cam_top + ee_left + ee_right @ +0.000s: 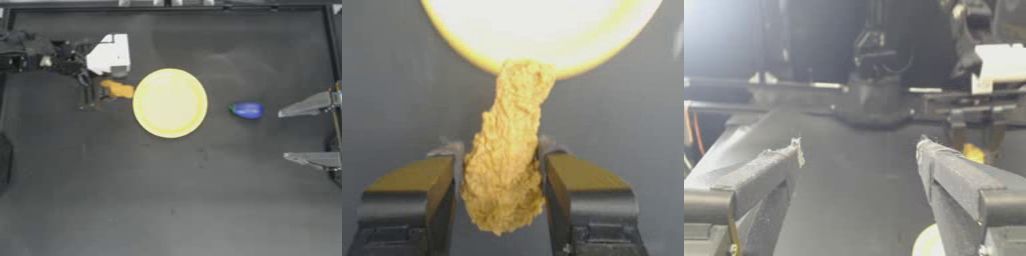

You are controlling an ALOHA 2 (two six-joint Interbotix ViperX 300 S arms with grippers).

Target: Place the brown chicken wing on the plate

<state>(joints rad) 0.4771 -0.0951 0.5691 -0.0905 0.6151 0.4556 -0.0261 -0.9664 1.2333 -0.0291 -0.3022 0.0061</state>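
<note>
So the brown chicken wing (pixel 509 160) sits between the left gripper (pixel 107 92) fingers (pixel 439 195), just off the left edge of the yellow plate (pixel 169 103). In the wrist view the two fingers press right up against both sides of the wing, so I'd call that clamped on it. Its fat end is down between the fingers and the thinner end points toward the plate, reaching about to the rim. Can't really tell from the overhead view whether it's lifted off the dark surface (pixel 167 200) or resting on it.

Step-wise, this looks like the grab is done and the carry over to the plate is what's up next. Distance is tiny, the wing is basically beside the rim. My guess is the next move needs a small lift so the wing clears the raised edge, then a short shift toward the plate's middle, then letting go. Dragging it flat could nudge the plate instead.

The right gripper (pixel 310 132) is parked over at the right side of the surface with its fingers spread wide, holding nothing. There's a small blue thing (pixel 246 110) between it and the plate, not touching either, and it shouldn't matter for this.
</note>
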